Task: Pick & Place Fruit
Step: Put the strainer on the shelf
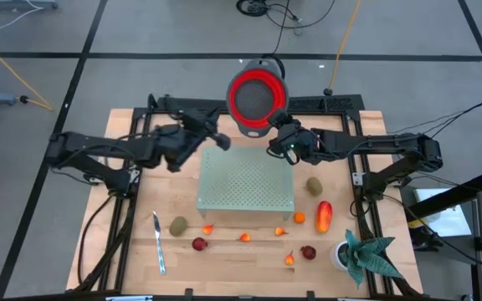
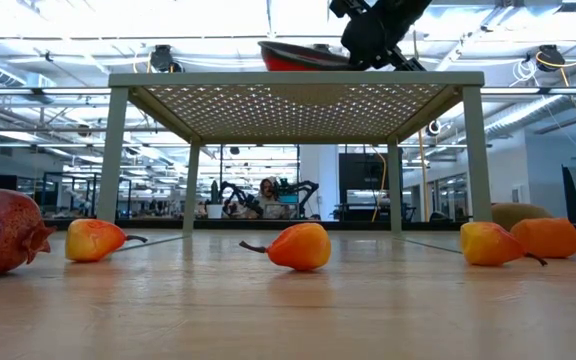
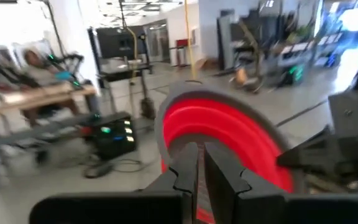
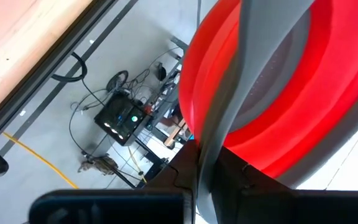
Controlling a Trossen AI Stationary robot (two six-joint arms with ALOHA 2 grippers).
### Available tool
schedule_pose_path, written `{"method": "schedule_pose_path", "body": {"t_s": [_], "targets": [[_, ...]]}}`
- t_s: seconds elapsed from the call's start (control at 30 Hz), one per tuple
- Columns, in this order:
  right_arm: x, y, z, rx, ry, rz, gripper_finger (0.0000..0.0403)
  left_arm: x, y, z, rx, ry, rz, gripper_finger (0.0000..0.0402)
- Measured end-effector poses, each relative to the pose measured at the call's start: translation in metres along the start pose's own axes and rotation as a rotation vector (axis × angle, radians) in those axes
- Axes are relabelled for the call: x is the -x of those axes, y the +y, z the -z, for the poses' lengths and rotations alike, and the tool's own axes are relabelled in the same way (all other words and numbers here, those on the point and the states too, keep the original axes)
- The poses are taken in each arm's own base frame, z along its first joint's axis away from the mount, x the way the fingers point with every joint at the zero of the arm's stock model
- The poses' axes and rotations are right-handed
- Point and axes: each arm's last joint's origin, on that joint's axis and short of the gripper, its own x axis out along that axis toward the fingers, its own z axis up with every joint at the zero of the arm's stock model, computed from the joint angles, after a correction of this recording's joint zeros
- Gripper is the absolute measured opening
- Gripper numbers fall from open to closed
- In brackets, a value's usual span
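A red collapsible bowl with a grey rim (image 1: 256,99) hangs in the air beyond the far edge of a pale green perforated stand (image 1: 247,180). My right gripper (image 1: 272,135) is shut on it. My left gripper (image 1: 223,142), shut and touching nothing, hovers over the stand's far left corner; the bowl (image 3: 222,134) lies ahead of its fingers. On the table near the stand lie two kiwis (image 1: 178,226) (image 1: 314,186), a long red-orange piece (image 1: 323,216), two dark red round fruits (image 1: 199,244) (image 1: 308,252) and several tiny orange ones (image 1: 245,237). My right gripper (image 4: 197,171) pinches the bowl's grey rim (image 4: 215,140) between its two fingers, on the side of the bowl nearest the stand. It comes from the table's right, slanting toward the far edge. The bowl is lifted clear, well above the level of the stand's top (image 2: 298,78).
A silver knife (image 1: 158,242) lies near the table's left front. A leafy plant in a white pot (image 1: 360,255) stands at the right front corner. Black frame rails run along the far edge and both sides. The stand's top is bare.
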Motion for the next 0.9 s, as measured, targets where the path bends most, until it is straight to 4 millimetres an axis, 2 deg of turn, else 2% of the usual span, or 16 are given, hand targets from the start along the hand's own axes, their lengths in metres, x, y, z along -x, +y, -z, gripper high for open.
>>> {"method": "schedule_pose_path", "body": {"t_s": [0.2, 0.3, 0.6, 0.73, 0.9], "targets": [[0.000, 0.000, 0.001, -0.002, 0.047, -0.001, 0.0013, -0.020, -0.027, 0.001, -0.204, 0.057, -0.162, 0.0026], [0.000, 0.000, 0.002, -0.005, 0.051, -0.002, 0.0013, -0.025, -0.033, 0.000, -0.237, 0.061, -0.169, 0.0026], [0.000, 0.000, 0.001, -0.004, 0.045, -0.002, 0.0013, -0.026, -0.036, 0.000, -0.229, 0.050, -0.117, 0.0032], [0.000, 0.000, 0.001, -0.014, 0.045, -0.001, 0.0013, -0.026, -0.036, 0.000, -0.219, 0.051, -0.118, 0.0077], [0.000, 0.000, 0.001, -0.019, 0.045, -0.001, 0.0013, -0.029, -0.034, 0.000, -0.188, 0.052, -0.128, 0.0170]]}}
